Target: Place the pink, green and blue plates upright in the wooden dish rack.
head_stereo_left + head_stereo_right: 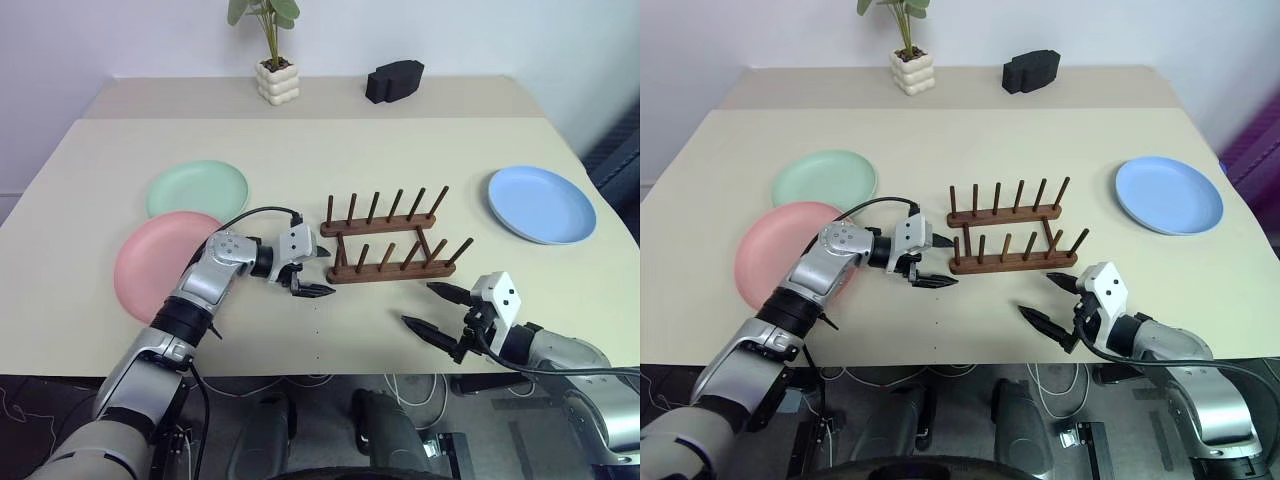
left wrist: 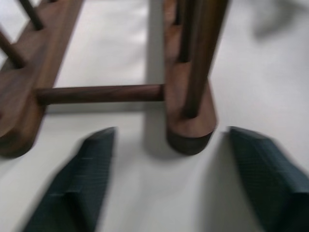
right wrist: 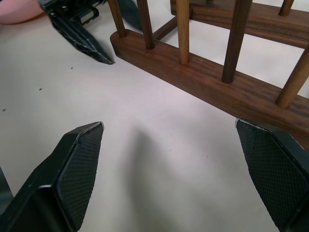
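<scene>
A pale beige desk [image 1: 300,340] stands against a white wall, with a small potted plant [image 1: 275,60] in a knobbly cream pot and a black block [image 1: 394,80] at its far edge. Near the middle of the desk sits the wooden dish rack [image 1: 388,240], two dark brown base bars lying side by side, each with a row of thin upright pegs; its slots hold nothing.

All three plates lie flat on the desk. The green plate [image 1: 196,189] is to the left of the rack, and the pink plate [image 1: 160,262] lies just in front of it, nearer the robot, their rims touching or overlapping slightly. The blue plate [image 1: 541,204] lies well apart on the right side of the rack.

The left gripper [image 1: 312,272] reaches in over the pink plate to the left end of the rack, its fingers spread wide and released. In the left wrist view the rounded end of the nearer base bar sits between the two fingers [image 2: 87,169], with no contact visible on either side.

The right gripper [image 1: 432,308] hovers low over the bare desk just in front of the rack's right end, its fingers also spread apart and holding nothing.
</scene>
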Available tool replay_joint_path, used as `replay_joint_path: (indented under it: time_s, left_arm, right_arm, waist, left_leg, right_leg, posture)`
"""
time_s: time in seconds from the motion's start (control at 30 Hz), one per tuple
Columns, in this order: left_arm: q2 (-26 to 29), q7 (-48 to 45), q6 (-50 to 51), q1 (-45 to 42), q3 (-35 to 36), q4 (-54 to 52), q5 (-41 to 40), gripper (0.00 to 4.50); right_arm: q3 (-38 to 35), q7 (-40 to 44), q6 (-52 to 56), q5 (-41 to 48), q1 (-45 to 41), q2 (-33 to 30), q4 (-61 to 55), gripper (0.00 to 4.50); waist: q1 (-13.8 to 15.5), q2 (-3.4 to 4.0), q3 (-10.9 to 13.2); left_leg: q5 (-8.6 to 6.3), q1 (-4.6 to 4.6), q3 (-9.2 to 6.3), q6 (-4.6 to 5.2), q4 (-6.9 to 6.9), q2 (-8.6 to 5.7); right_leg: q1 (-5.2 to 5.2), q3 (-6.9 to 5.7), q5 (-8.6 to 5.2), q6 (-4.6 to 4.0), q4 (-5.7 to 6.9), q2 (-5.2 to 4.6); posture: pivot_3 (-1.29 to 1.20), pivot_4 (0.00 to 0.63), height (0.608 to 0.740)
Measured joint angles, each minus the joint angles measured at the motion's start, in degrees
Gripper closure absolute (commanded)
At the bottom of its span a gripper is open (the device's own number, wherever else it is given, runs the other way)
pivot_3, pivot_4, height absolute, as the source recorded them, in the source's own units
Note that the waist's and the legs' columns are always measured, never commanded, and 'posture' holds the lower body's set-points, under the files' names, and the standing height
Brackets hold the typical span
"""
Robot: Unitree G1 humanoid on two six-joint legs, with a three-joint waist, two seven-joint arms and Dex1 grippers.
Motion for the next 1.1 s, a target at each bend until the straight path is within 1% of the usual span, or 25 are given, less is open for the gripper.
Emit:
replay_joint_path:
  time_s: [0.03, 0.1, 0.27, 0.33, 0.57, 0.67, 0.77, 0.87, 0.93, 1.1]
  left_arm:
    - [0.8, 0.1, 1.4, 0.8, 0.4, -1.7, -0.1, 0.17]
    - [2.0, 0.2, 3.8, 2.9, 1.3, -4.9, -0.5, 0.94]
    - [4.2, 0.6, 9.3, 7.9, 2.9, -12.9, -2.4, 3.5]
    - [4.3, 0.5, 11.4, 9.4, 2.8, -16.2, -3.2, 4.47]
    - [3.2, 1.7, 14.8, 10.5, -0.1, -22.3, -3.5, 4.47]
    - [1.6, 3.5, 15.5, 10.6, -1.4, -22.8, -2.6, 4.47]
    - [0.2, 7.0, 15.6, 10.6, -3.0, -22.1, 0.3, 4.47]
    - [-1.7, 11.2, 13.3, 9.7, -3.4, -20.1, 2.6, 4.47]
    - [-3.3, 13.7, 12.7, 9.4, -3.2, -18.7, 3.2, 4.47]
    - [-4.1, 17.2, 10.6, 9.3, -2.7, -16.8, 3.9, 4.47]
  right_arm:
    - [-0.1, 0.2, -0.3, -0.4, 0.0, -0.2, 1.1, 0.88]
    - [-0.5, 0.7, -1.0, -1.4, 0.0, -1.0, 3.0, 1.85]
    - [-1.8, 1.9, -3.4, -3.3, -0.2, -2.1, 6.5, 4.44]
    - [-1.7, 2.1, -4.7, -4.7, -0.8, -2.1, 8.2, 4.5]
    - [0.2, 1.7, -10.8, -10.1, -4.9, -1.9, 14.3, 4.5]
    - [1.7, -0.5, -14.4, -13.6, -8.9, -1.0, 18.6, 4.5]
    - [2.4, -2.2, -16.3, -15.8, -11.5, -0.4, 21.4, 4.5]
    - [2.7, -3.1, -16.8, -16.9, -12.9, 0.6, 22.6, 4.5]
    - [3.4, -4.0, -16.8, -17.9, -14.1, 1.0, 23.0, 4.5]
    - [4.1, -4.7, -16.4, -18.8, -15.3, 1.8, 23.1, 4.5]
  waist:
    - [-0.1, 0.0, 0.0]
    - [-0.1, 0.01, 0.0]
    - [0.0, 0.01, 0.0]
    - [0.1, 0.01, 0.0]
    - [0.1, 0.0, 0.0]
    - [-0.2, -0.01, 0.0]
    - [-0.2, -0.03, 0.0]
    - [-0.1, -0.06, -0.1]
    - [-0.2, -0.06, -0.1]
    - [-0.4, -0.05, -0.1]
  left_leg:
    - [0.0, 0.0, 0.0, 0.0, 0.0, 0.0]
    - [0.0, 0.03, 0.01, 0.0, 0.0, 0.02]
    - [0.0, 0.05, 0.01, 0.0, 0.0, 0.04]
    - [0.0, 0.04, 0.01, 0.0, 0.01, 0.03]
    - [0.0, 0.11, 0.03, 0.0, 0.02, 0.0]
    - [0.0, 0.2, 0.07, 0.0, 0.04, -0.01]
    - [0.0, 0.25, 0.05, 0.0, 0.05, -0.04]
    - [0.0, 0.28, 0.04, 0.0, 0.11, -0.04]
    - [0.0, 0.29, 0.04, 0.0, 0.14, -0.03]
    - [0.0, 0.31, 0.04, 0.0, 0.12, -0.03]
  right_leg:
    - [0.0, 0.0, 0.0, 0.0, 0.0, 0.0]
    - [0.0, 0.01, 0.0, -0.01, 0.03, 0.0]
    - [0.01, 0.02, 0.0, -0.01, 0.05, -0.01]
    - [0.02, 0.02, 0.0, -0.01, 0.05, -0.02]
    - [0.06, 0.03, -0.01, -0.01, 0.06, -0.01]
    - [0.13, 0.05, 0.01, -0.03, 0.08, 0.0]
    - [0.19, 0.04, 0.01, -0.04, 0.1, 0.01]
    - [0.29, 0.04, 0.02, -0.03, 0.09, 0.01]
    - [0.29, 0.05, 0.03, -0.04, 0.11, 0.0]
    - [0.29, 0.05, 0.03, -0.05, 0.13, 0.02]
  posture:
    - [0.0, 0.15, 0.736]
    - [0.0, 0.15, 0.736]
    - [0.0, 0.15, 0.736]
    - [0.0, 0.15, 0.736]
    - [0.0, 0.15, 0.736]
    - [0.0, 0.15, 0.736]
    - [0.0, 0.15, 0.736]
    - [0.0, 0.15, 0.736]
    - [0.0, 0.15, 0.736]
    - [0.0, 0.15, 0.736]
